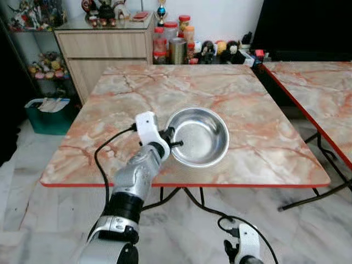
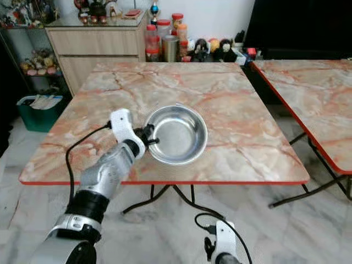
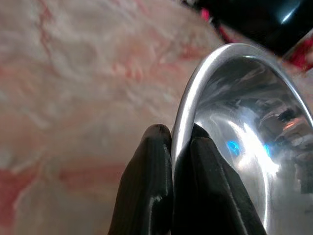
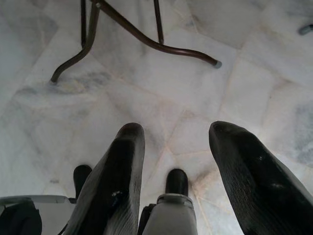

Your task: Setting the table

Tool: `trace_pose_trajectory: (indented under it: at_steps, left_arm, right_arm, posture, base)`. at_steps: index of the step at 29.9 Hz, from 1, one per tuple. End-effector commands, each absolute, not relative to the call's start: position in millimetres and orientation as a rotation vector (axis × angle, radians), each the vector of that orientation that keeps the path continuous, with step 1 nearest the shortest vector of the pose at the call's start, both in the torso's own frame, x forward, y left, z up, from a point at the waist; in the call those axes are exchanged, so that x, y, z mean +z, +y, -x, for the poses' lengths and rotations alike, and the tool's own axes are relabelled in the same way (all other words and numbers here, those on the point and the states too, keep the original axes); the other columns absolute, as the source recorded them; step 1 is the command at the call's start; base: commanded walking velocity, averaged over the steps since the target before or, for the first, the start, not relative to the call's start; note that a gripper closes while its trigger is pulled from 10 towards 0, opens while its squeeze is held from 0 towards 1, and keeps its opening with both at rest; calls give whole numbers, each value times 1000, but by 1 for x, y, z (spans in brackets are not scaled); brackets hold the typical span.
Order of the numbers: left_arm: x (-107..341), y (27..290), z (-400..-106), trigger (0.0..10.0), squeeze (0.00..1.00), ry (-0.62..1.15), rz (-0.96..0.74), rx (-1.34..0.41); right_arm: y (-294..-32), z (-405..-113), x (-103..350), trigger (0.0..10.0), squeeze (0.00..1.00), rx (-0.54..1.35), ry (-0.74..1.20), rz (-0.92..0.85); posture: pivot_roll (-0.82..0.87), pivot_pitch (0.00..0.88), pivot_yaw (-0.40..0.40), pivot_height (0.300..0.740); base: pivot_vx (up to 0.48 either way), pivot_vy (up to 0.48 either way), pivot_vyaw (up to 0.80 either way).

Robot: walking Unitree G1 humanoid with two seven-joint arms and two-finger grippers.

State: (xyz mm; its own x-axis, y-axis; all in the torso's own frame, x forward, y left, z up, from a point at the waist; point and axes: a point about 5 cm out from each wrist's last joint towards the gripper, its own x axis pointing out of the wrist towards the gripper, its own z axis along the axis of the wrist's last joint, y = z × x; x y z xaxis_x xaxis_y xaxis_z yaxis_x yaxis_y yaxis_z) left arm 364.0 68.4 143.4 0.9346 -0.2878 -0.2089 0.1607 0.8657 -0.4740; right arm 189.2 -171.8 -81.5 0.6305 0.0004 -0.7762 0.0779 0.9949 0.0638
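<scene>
The bowl (image 1: 198, 136) is held over the table (image 1: 247, 99) near its front edge, cabinet (image 1: 104, 49) behind.

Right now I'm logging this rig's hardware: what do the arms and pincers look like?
Left arm: silver shell, black joint band, white wrist block, looping black cable. Left pincer has two long glossy black fingers. Right pincer: two black ribbed fingers; white wrist block with black cable.

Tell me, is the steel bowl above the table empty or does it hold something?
Empty. The steel bowl shows only its bare shiny inside, with the left gripper pinching its rim above the marble table.
</scene>
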Motion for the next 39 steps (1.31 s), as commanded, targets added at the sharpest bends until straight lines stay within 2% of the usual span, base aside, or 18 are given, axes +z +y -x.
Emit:
trace_pose_trajectory:
  at_steps: [1,11,15,31,39]
  left_arm:
    - [151,67,-369,10000,0,276,468,-224]
    - [154,85,-374,10000,0,218,472,-128]
    - [157,92,-374,10000,0,187,462,-113]
    - [157,98,-374,10000,0,166,431,-94]
    - [159,102,-374,10000,0,155,428,-76]
  right_arm:
    - [-174,-190,-81,10000,0,-61,885,-98]
    - [-176,-187,-82,10000,0,-67,893,-97]
    - [-173,-182,-85,10000,0,-29,926,-43]
    - [-172,-187,-83,10000,0,-23,912,-64]
    - [-170,-185,-84,10000,0,-25,917,-71]
  posture:
    - [19,0,-14,740]
    - [14,0,-12,740]
    - [17,0,-12,740]
    - [23,0,-15,740]
    - [24,0,-17,740]
  base:
    - [0,0,0]
    - [0,0,0]
    - [0,0,0]
    - [0,0,27]
    - [252,0,0]
